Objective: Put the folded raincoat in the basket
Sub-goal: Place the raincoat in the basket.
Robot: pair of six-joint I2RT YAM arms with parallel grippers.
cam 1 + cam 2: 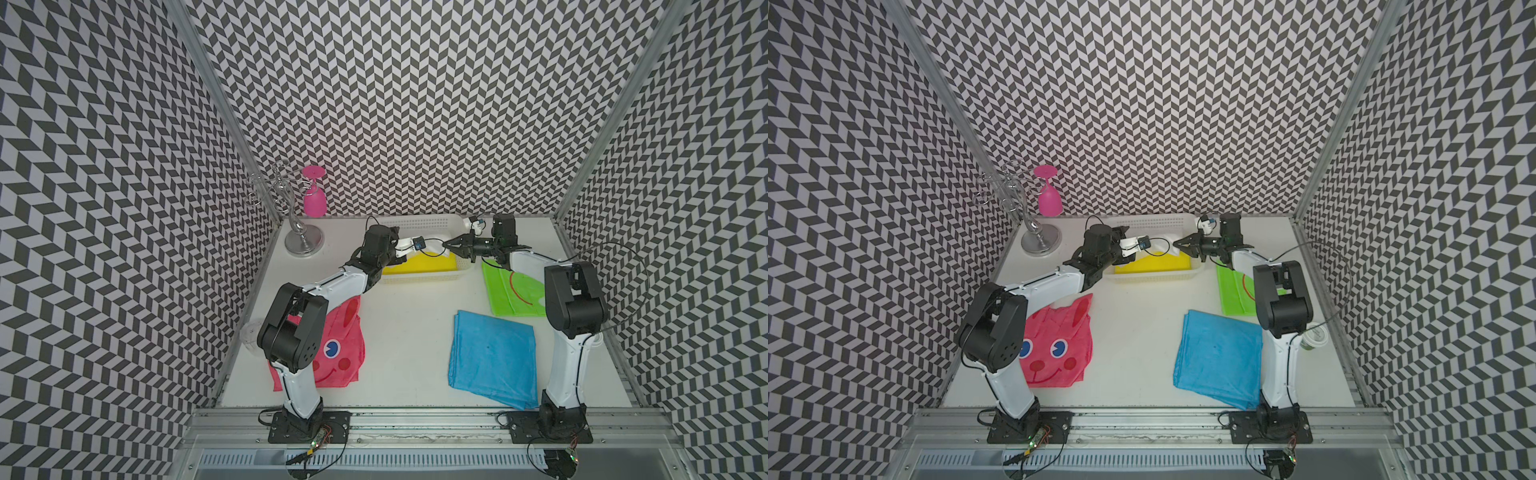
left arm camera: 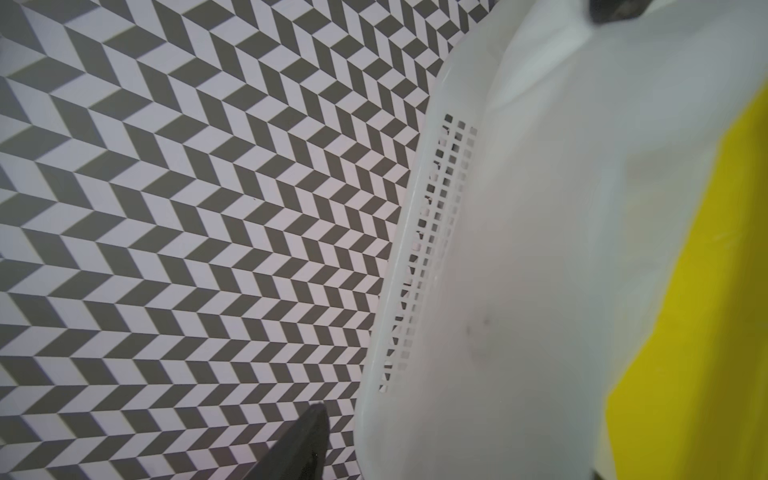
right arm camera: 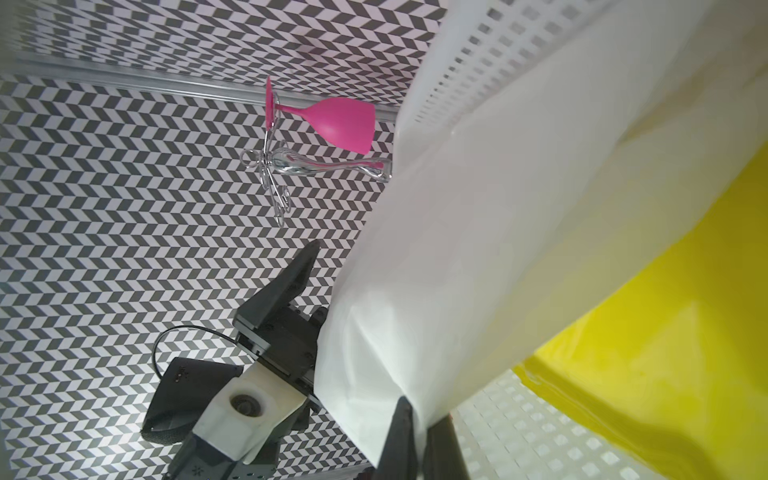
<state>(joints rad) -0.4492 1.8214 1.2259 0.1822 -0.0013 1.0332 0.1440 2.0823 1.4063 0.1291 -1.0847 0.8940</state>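
Note:
The white perforated basket (image 1: pixel 419 221) (image 1: pixel 1152 221) stands at the back of the table with a yellow folded raincoat (image 1: pixel 419 264) (image 1: pixel 1154 264) lying in it. A white folded raincoat (image 1: pixel 433 246) (image 3: pixel 478 249) hangs over the basket's inside, above the yellow one. My right gripper (image 1: pixel 447 245) (image 3: pixel 422 411) is shut on one corner of the white raincoat. My left gripper (image 2: pixel 457 444) sits at the basket's left end, jaws spread wide. One of its fingers (image 3: pixel 299 270) stands clear of the white sheet, and the other is hidden behind it.
On the table lie a pink folded raincoat (image 1: pixel 336 353) partly under my left arm, a blue one (image 1: pixel 492 361) and a green one (image 1: pixel 511 291) beside my right arm. A chrome rack (image 1: pixel 297 232) with a pink glass (image 1: pixel 313 195) stands back left. A cup (image 1: pixel 1314 336) sits at the right edge.

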